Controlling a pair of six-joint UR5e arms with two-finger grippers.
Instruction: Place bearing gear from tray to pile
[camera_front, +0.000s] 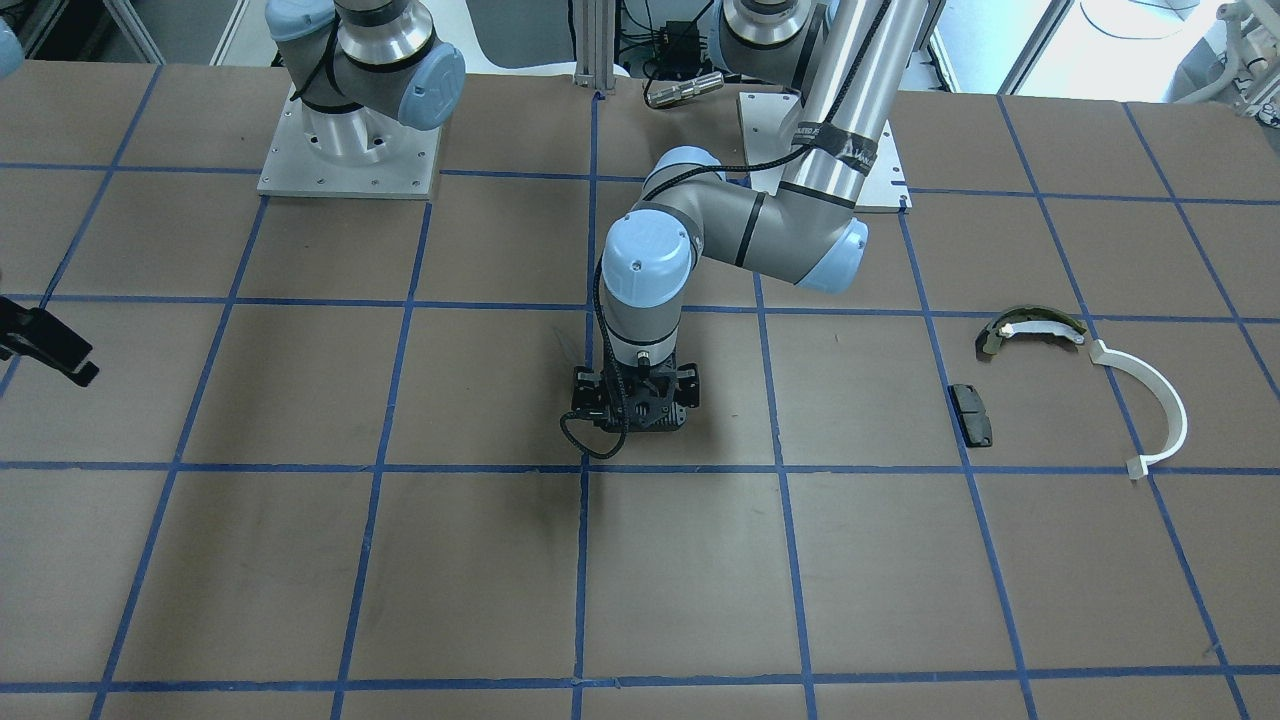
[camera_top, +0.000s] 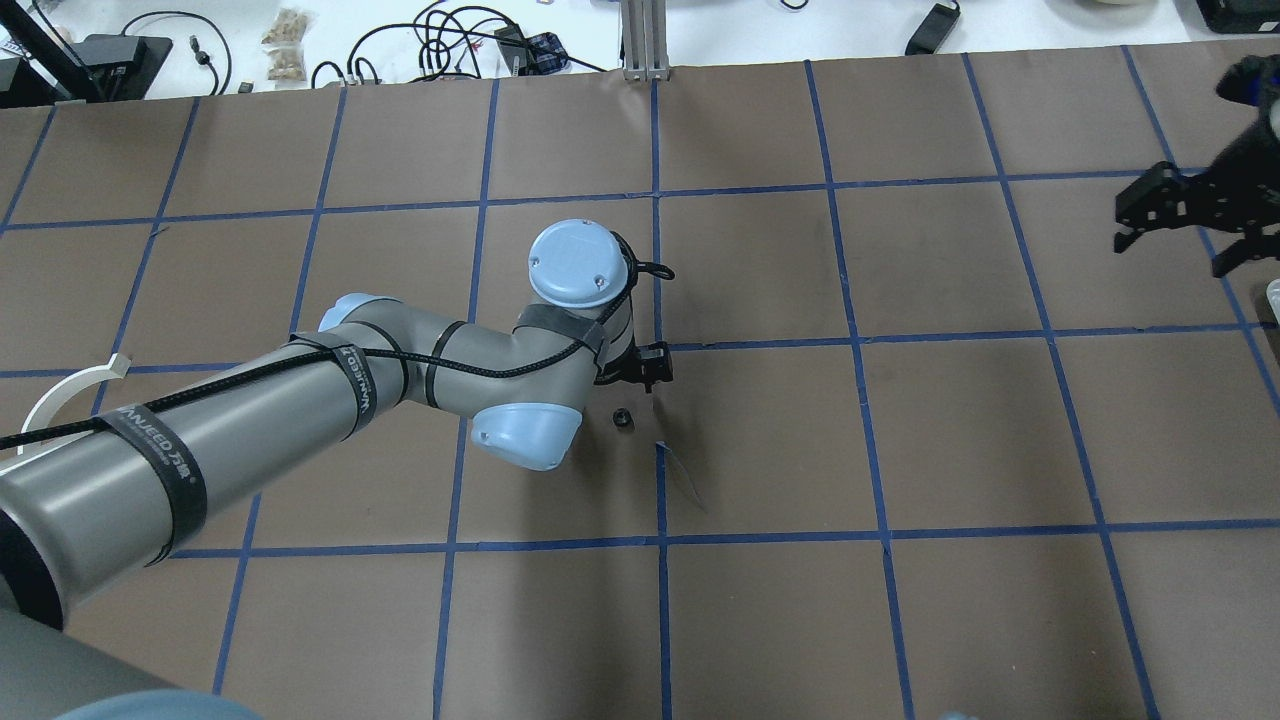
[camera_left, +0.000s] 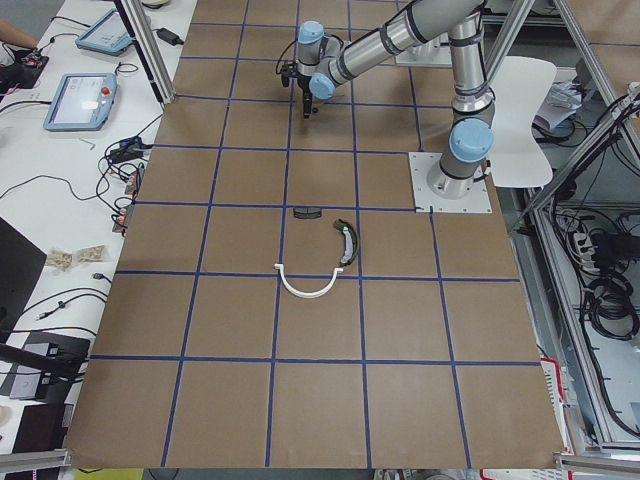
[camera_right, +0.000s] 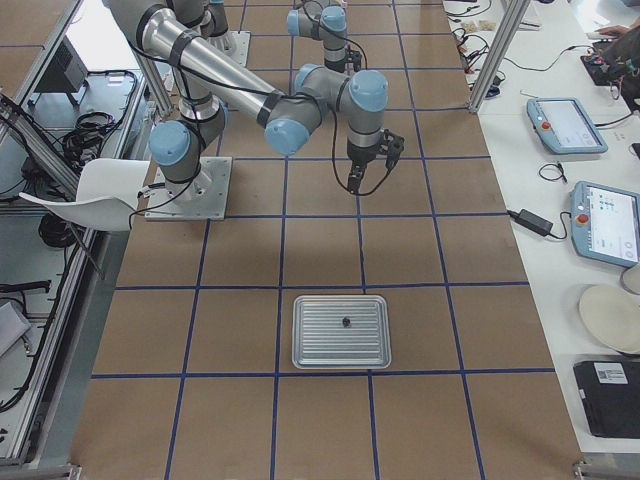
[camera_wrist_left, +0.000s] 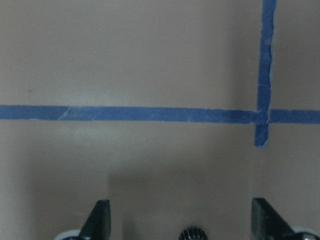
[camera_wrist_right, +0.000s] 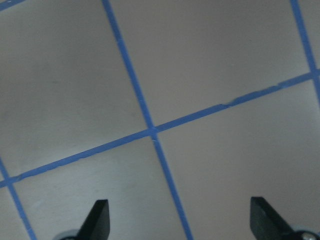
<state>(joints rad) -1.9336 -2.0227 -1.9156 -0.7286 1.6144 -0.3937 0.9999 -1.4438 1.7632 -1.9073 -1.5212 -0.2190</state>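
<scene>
left gripper (camera_wrist_left: 180, 212): spread apart, gripping nothing | bearing gear (camera_wrist_left: 192, 233): on the table (camera_wrist_left: 150, 60) between its fingertips (camera_wrist_left: 101, 214), touching neither | right gripper (camera_wrist_right: 180, 215): spread apart, empty

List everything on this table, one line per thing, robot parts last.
bearing gear: one, black, on the bare table near the centre, beside the left gripper.
tray: one, silver and ribbed, at the table's end on the robot's right.
small dark part: one, on the tray, too small to identify.
white half-ring: one, white, on the robot's left side of the table.
olive-and-white curved piece: one, next to one end of the half-ring.
black pad: one, black, lying apart from those two.
left gripper: one, black, open, low over the table centre.
right gripper: one, black, open and empty, on the robot's right.
</scene>
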